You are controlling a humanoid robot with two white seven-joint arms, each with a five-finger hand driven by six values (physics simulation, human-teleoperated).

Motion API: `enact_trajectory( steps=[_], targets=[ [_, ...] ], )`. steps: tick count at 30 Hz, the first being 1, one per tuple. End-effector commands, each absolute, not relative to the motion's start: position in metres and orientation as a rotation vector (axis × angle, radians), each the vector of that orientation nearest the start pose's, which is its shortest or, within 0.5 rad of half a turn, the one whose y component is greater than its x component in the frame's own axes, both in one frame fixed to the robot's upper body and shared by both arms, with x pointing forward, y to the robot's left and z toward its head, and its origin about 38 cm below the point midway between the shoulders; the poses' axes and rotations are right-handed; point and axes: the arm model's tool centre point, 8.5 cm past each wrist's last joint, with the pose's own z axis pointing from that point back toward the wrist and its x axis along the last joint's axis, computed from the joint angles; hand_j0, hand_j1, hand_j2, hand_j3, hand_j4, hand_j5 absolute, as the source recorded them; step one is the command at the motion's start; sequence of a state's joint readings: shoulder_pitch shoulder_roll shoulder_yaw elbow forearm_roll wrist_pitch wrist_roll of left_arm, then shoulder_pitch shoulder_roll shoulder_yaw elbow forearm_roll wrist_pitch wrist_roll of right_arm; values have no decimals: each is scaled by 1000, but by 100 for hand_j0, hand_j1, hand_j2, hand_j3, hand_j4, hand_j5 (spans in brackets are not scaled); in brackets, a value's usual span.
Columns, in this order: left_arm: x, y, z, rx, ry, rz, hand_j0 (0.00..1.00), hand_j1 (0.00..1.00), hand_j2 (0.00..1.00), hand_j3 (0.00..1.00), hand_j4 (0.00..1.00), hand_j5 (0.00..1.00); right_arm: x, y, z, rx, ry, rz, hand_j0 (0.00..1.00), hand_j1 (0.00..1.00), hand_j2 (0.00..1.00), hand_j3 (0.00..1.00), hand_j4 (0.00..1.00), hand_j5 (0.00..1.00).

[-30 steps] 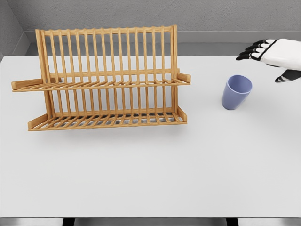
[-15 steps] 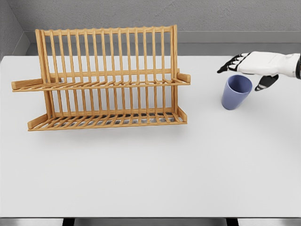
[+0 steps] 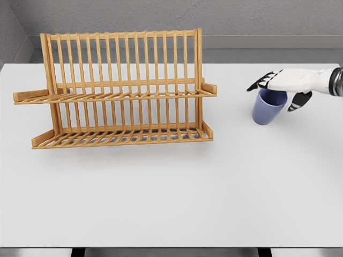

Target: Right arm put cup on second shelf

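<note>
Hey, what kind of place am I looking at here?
Probably a simulated kitchen-style test bench: a wooden two-tier dish rack and a blue cup stand on a plain white table against bare grey walls, with the robot's right hand over the cup.

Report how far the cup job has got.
Nothing is finished yet: the blue cup stands on the white table, right of the wooden rack. In hand: the right robot hand is over the cup's rim, fingers open, no grip yet. Left: grasp, lift, carry to the rack's second shelf, release.

Robot hand [image 3: 286,81] hides cup [image 3: 266,111] rim; forearm cut off.
</note>
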State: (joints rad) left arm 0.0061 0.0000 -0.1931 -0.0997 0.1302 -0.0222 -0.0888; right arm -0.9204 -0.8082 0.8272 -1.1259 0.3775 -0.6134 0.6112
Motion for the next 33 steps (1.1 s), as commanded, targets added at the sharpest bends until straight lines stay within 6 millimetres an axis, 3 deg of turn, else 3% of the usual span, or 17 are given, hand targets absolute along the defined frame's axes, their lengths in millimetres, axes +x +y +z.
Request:
enact_trajectory(
  steps=[1, 6, 11, 18, 19, 33],
  targets=[
    [32, 257, -263, -19, -108, -72, 100, 100, 100, 100, 100, 100, 491, -351, 226, -452, -1123, 2081, 100, 100, 100, 100, 100, 100],
    [32, 257, -263, -19, -108, -72, 100, 100, 100, 100, 100, 100, 492, -344, 226, -446, -1137, 2088, 82, 82, 82, 82, 82, 82],
    [32, 257, -263, -19, -108, -72, 100, 100, 100, 100, 100, 100, 492, -342, 226, -443, -1143, 2092, 82, 82, 82, 82, 82, 82],
    [32, 257, -263, -19, -108, -72, 100, 100, 100, 100, 100, 100, 492, -342, 226, -443, -1143, 2092, 70, 70, 70, 70, 70, 70],
    [32, 257, -263, -19, -108, -72, 100, 100, 100, 100, 100, 100, 492, -341, 227, -445, -1145, 2093, 64, 64, 64, 64, 64, 64],
    [32, 257, -263, -19, -109, -72, 100, 100, 100, 100, 100, 100, 497, -339, 246, -480, -1182, 2087, 65, 65, 65, 65, 65, 65]
  ],
)
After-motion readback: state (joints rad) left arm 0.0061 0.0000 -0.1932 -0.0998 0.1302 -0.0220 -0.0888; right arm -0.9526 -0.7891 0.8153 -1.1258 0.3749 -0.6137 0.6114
